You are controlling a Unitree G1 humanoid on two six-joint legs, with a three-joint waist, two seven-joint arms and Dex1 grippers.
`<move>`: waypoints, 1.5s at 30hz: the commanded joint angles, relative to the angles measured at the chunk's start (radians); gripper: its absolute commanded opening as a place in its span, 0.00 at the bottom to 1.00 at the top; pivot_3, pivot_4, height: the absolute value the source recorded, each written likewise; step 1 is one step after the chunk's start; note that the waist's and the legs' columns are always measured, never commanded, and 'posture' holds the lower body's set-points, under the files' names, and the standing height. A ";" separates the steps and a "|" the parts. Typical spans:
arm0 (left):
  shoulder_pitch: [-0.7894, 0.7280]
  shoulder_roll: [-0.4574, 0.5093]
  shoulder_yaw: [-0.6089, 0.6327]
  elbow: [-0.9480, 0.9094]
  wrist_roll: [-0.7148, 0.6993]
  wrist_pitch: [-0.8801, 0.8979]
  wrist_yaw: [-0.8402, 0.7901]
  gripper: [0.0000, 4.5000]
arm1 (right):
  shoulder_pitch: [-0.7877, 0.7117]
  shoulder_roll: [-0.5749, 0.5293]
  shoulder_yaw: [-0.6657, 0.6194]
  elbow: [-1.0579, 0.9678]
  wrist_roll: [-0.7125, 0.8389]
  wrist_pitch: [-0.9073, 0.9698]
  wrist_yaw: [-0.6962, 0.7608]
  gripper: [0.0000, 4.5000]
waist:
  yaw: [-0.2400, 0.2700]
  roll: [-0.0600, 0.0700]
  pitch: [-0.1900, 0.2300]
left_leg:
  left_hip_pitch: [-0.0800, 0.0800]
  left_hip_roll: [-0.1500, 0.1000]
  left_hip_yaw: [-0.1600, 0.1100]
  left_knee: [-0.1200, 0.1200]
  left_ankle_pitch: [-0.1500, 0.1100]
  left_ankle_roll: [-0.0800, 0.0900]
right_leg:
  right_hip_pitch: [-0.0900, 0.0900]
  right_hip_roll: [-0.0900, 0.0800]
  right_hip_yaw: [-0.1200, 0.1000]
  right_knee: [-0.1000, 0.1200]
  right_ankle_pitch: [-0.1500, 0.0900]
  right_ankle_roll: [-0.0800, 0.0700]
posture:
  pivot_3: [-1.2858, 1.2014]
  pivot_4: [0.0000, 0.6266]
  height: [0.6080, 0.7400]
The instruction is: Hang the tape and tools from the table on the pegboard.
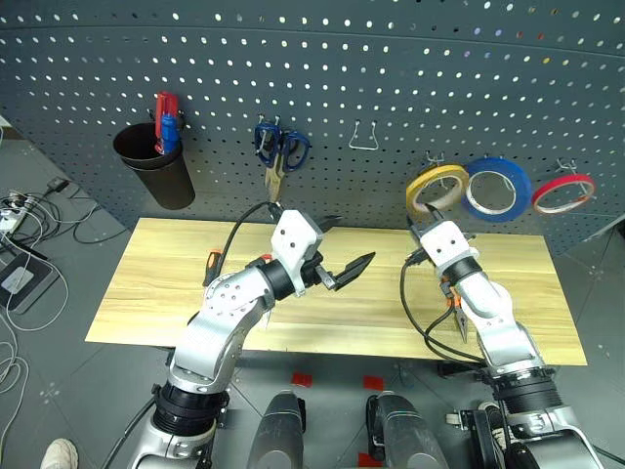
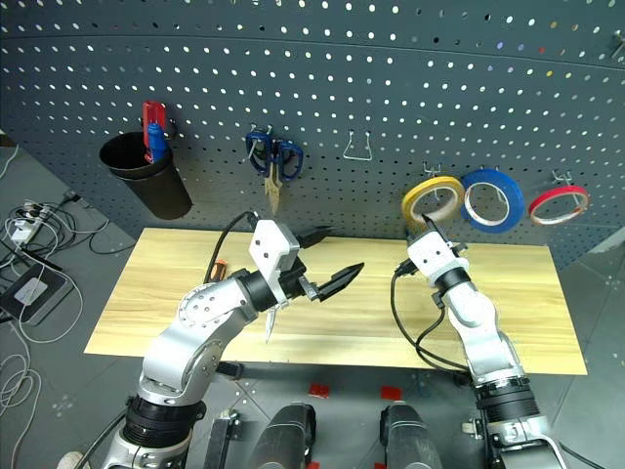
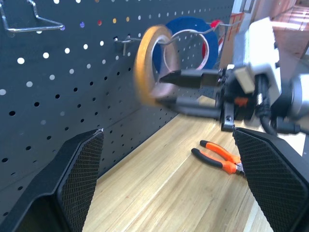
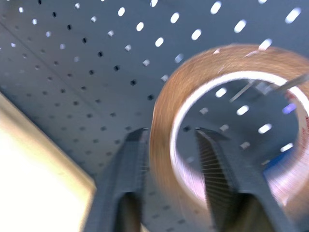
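Hanging the tape (image 4: pixel 161 116) was the step in hand, so my notes from the remote desk:

1. Tape's spot: up at the pegboard (image 1: pixel 391 59), its hole over a metal hook (image 3: pixel 126 41), just beside the blue roll (image 3: pixel 190 25), well above the table (image 1: pixel 146 293).
2. The right gripper (image 4: pixel 171 135) sat astride the roll's band. I honestly couldn't tell if it was pinching the tape or had let go, and the roll looked smeared in both wrist views.
3. So I judged the safe play was to make sure the roll's weight sat fully on the hook before backing off.
4. I figured the retreat should go straight back along the gripper's own line, not sideways, or the roll might get dragged off or knocked into the blue one.
5. The left gripper (image 1: pixel 352 239) hovered over mid-table, spread wide and empty, so nothing to worry about there.
6. Next candidates: the pliers (image 3: pixel 219 154) lay flat on the table below the right arm, and the screwdriver (image 1: pixel 212 264) near the left elbow.
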 commanded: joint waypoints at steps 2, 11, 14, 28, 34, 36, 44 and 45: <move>-0.012 -0.018 -0.017 -0.021 0.002 -0.033 0.014 1.00 | 0.019 0.007 -0.003 -0.051 0.018 0.024 0.017 0.73 | 0.001 0.000 0.000 | 0.000 0.000 0.000 0.000 0.000 0.000 | 0.000 0.000 0.000 0.000 0.000 0.000 | 0.56 0.31 1.00; 0.019 -0.009 -0.028 -0.014 0.002 -0.047 0.003 1.00 | 0.159 -0.014 -0.028 -0.201 0.035 0.264 0.087 1.00 | 0.002 0.000 -0.002 | 0.000 -0.001 0.000 0.000 0.000 0.000 | 0.000 0.000 0.000 0.001 0.000 0.000 | 0.56 0.32 1.00; 0.046 0.011 -0.048 0.001 0.009 -0.054 -0.022 1.00 | 0.182 -0.015 -0.077 -0.242 0.056 0.411 0.092 1.00 | 0.000 0.000 -0.002 | 0.000 0.000 0.000 0.001 0.000 0.000 | 0.000 0.000 0.001 0.001 0.000 0.000 | 0.55 0.35 1.00; -0.005 0.099 -0.143 0.188 0.088 -0.218 -0.194 1.00 | -0.034 -0.028 -0.254 -0.196 0.166 1.045 0.058 1.00 | -0.008 0.004 0.006 | 0.001 0.000 0.000 0.001 -0.005 0.009 | 0.000 0.001 0.002 0.001 0.000 0.000 | 0.53 0.54 1.00; -0.023 0.104 -0.132 0.213 0.082 -0.222 -0.215 1.00 | -0.082 -0.016 -0.260 -0.217 0.212 1.189 0.057 1.00 | -0.021 0.006 0.023 | 0.001 0.000 0.000 0.001 -0.005 0.010 | 0.000 0.001 0.002 0.002 0.000 0.000 | 0.53 0.58 1.00; -0.017 0.107 -0.133 0.205 0.080 -0.218 -0.218 1.00 | -0.080 -0.020 -0.253 -0.220 0.222 1.212 0.057 1.00 | -0.025 0.006 0.032 | 0.001 0.000 -0.001 0.001 -0.005 0.010 | 0.000 0.001 0.002 0.002 0.000 0.000 | 0.53 0.60 1.00; 0.015 0.109 -0.145 0.162 0.085 -0.197 -0.209 1.00 | -0.069 -0.013 -0.258 -0.191 0.252 1.259 0.042 1.00 | -0.027 0.006 0.060 | 0.001 0.000 -0.001 0.002 -0.006 0.010 | 0.000 0.001 0.002 0.003 0.000 0.000 | 0.54 0.65 1.00; 0.016 0.107 -0.146 0.157 0.085 -0.192 -0.207 1.00 | -0.075 -0.013 -0.257 -0.180 0.254 1.256 0.039 1.00 | -0.027 0.006 0.063 | 0.001 0.000 -0.001 0.002 -0.006 0.010 | 0.000 0.001 0.002 0.003 0.000 0.000 | 0.54 0.65 1.00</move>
